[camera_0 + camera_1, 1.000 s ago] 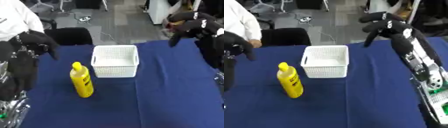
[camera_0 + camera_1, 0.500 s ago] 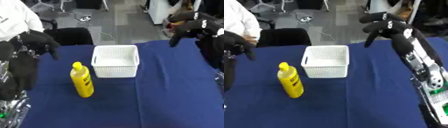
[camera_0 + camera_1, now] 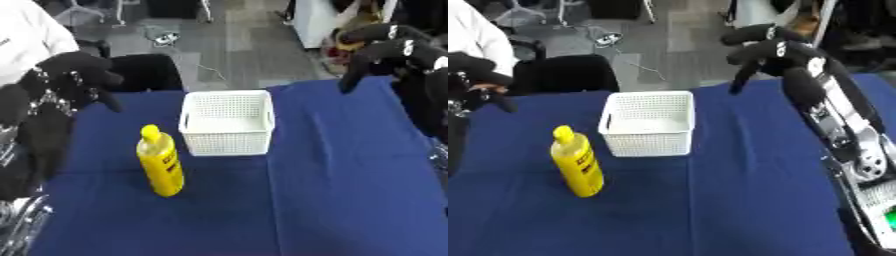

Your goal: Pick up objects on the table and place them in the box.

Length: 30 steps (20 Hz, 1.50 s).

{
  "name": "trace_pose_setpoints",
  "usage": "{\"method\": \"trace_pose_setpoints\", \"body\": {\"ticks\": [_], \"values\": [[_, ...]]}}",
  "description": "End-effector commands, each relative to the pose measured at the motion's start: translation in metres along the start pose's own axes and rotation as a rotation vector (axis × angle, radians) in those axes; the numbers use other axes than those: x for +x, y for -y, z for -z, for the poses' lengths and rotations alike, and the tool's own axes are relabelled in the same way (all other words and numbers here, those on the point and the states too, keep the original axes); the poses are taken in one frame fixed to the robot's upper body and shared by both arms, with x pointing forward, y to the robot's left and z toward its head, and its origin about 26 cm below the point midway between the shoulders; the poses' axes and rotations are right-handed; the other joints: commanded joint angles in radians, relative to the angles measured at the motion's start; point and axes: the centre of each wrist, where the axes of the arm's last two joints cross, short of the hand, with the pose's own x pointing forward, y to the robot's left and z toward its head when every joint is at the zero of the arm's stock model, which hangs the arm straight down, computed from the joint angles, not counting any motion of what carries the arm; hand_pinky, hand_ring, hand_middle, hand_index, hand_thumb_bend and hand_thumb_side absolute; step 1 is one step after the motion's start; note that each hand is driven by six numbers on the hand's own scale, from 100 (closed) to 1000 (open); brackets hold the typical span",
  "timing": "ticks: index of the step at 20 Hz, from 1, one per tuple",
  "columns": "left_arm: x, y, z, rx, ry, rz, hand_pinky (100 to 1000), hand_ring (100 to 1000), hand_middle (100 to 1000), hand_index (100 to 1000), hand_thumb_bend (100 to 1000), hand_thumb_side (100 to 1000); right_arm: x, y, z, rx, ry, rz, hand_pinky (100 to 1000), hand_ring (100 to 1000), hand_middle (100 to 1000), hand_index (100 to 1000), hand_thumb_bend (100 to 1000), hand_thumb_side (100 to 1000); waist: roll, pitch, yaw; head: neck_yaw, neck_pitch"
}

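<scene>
In the left eye view a table covered in dark blue cloth fills the lower part, and on it a white mesh box stands upright near the far middle, open at the top with nothing showing inside it. Just to the near left of the box, close but not touching it, a yellow bottle stands upright with its yellow cap on and a dark label down its side. The left hand is raised at the left edge, above the far left part of the table, its black fingers bent and drooping downward with nothing between them; it is well apart from the bottle. The right hand hangs at the upper right, over the far right edge of the table, fingers curved and spread downward, holding nothing. In the right eye view the same layout sits further to the left: the right hand shows more fully at the top, its long forearm running down the right side with silver joints, while the left hand shows only partly at the left edge; behind the table a black chair stands on the grey floor
</scene>
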Motion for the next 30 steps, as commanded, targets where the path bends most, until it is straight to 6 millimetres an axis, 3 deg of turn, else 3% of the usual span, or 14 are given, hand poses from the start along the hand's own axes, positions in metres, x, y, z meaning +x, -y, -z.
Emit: {"method": "trace_pose_setpoints", "body": {"ticks": [1, 10, 18, 20, 21, 22, 23, 25, 30], "values": [[0.011, -0.016, 0.009, -0.099, -0.020, 0.097, 561, 748, 842, 971, 258, 1000, 0.005, 0.006, 0.000, 0.001, 0.005, -0.032, 547, 508, 799, 752, 330, 1000, 0.001, -0.013, -0.001, 0.002, -0.004], [0.027, -0.039, 0.028, -0.239, -0.094, 0.290, 712, 843, 946, 1000, 266, 1000, 0.005, 0.005, 0.000, 0.010, 0.003, -0.025, 547, 509, 798, 753, 328, 1000, 0.007, -0.019, -0.009, 0.013, -0.005], [0.033, -0.047, 0.032, -0.420, -0.211, 0.475, 773, 868, 960, 1000, 411, 1000, 0.005, 0.004, 0.003, 0.019, 0.010, -0.017, 551, 510, 801, 754, 328, 1000, 0.014, -0.016, -0.022, 0.021, -0.006], [0.035, -0.049, 0.035, -0.438, -0.227, 0.511, 782, 869, 960, 1000, 481, 1000, 0.005, 0.004, 0.003, 0.021, 0.011, -0.016, 552, 510, 802, 755, 329, 1000, 0.015, -0.015, -0.024, 0.023, -0.006], [0.037, -0.050, 0.037, -0.451, -0.232, 0.530, 788, 866, 956, 995, 612, 993, 0.005, 0.004, 0.004, 0.023, 0.012, -0.016, 552, 511, 803, 755, 330, 1000, 0.015, -0.015, -0.026, 0.024, -0.005], [0.038, -0.051, 0.038, -0.463, -0.237, 0.545, 793, 867, 957, 995, 668, 982, 0.005, 0.004, 0.004, 0.024, 0.012, -0.015, 553, 511, 803, 755, 330, 1000, 0.016, -0.015, -0.027, 0.025, -0.004], [0.040, -0.053, 0.040, -0.483, -0.242, 0.566, 814, 872, 960, 995, 816, 969, 0.006, 0.004, 0.004, 0.026, 0.015, -0.014, 552, 511, 802, 755, 331, 1000, 0.016, -0.014, -0.030, 0.027, -0.003], [0.043, -0.056, 0.043, -0.520, -0.252, 0.608, 854, 881, 974, 1000, 996, 1000, 0.006, 0.004, 0.005, 0.025, 0.018, -0.013, 553, 511, 802, 755, 334, 1000, 0.018, -0.014, -0.033, 0.028, -0.003], [0.047, -0.058, 0.048, -0.554, -0.260, 0.696, 901, 893, 992, 1000, 975, 1000, 0.006, 0.003, 0.006, 0.025, 0.023, -0.008, 553, 511, 803, 756, 338, 1000, 0.020, -0.013, -0.040, 0.034, -0.011]]}}
